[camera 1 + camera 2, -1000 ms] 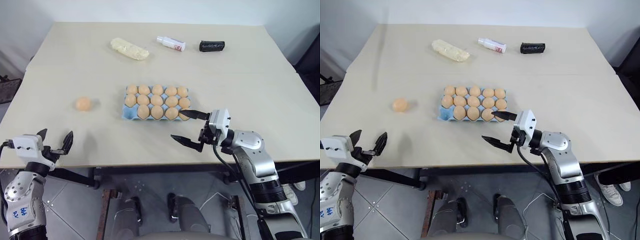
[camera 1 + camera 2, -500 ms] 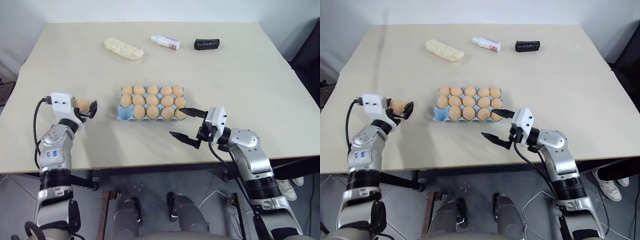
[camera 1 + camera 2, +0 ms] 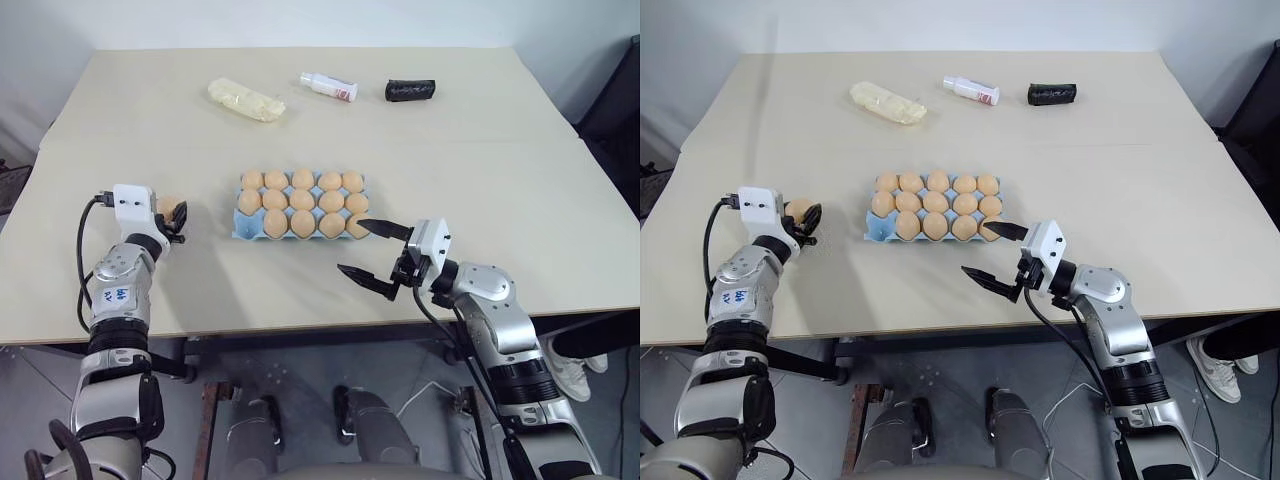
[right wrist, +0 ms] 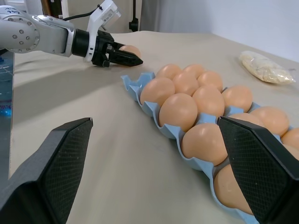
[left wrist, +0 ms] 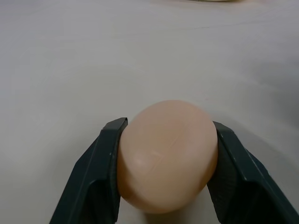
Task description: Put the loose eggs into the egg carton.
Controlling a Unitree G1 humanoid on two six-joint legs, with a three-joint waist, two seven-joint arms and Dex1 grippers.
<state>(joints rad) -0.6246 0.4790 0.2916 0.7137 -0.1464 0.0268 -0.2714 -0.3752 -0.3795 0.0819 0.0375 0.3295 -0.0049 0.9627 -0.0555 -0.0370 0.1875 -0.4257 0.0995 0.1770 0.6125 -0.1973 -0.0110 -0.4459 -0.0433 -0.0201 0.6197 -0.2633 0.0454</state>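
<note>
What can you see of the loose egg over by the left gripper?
The loose egg is a smooth, matte, tan oval with no visible cracks. It sits between the two black fingers of the left gripper, which press on its opposite sides. It is low over the beige table, left of the egg carton; whether it rests on the table is unclear.

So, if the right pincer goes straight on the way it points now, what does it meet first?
Probably the blue egg carton full of eggs: the open right pincer points along the table toward its near edge. Depth is hard to judge.
</note>
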